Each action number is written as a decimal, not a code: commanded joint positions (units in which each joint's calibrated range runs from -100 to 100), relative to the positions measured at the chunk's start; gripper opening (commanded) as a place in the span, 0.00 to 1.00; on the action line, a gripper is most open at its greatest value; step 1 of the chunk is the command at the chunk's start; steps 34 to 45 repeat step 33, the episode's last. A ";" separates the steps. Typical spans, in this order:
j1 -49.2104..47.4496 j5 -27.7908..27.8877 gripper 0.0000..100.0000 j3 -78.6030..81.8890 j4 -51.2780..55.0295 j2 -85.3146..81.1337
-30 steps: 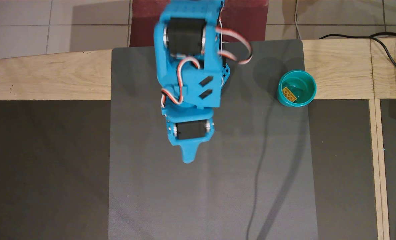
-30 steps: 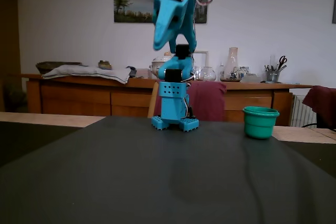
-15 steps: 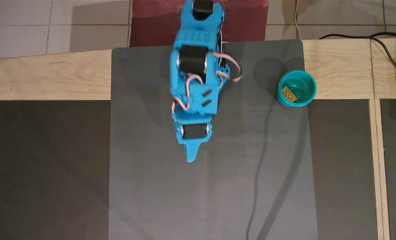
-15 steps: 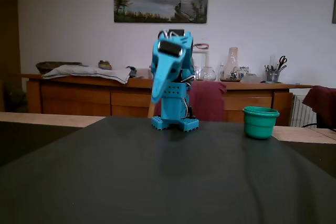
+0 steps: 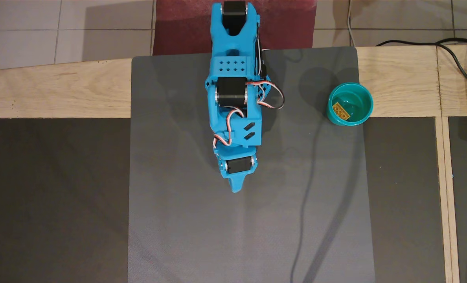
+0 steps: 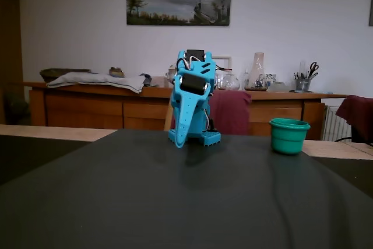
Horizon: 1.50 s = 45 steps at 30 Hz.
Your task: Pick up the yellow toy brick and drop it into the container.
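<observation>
One yellow toy brick [image 5: 341, 111] lies inside the container [image 5: 365, 111], which stands at the grey mat's [image 5: 178, 220] far right corner in the overhead view. The gripper [image 5: 236, 189] hangs over mid-mat, clenched and empty, fingers together.

A wooden table [image 5: 41, 90] carries a grey mat [image 5: 178, 220] and the container [image 5: 337, 118].

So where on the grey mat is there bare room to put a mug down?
The grey mat is bare left of the arm and all below its hand. The strip between arm and green cup is open too. Only the cup's corner, brick inside, is taken.
</observation>
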 commanded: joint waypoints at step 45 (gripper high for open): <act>0.28 -2.49 0.00 -0.44 -0.46 -0.10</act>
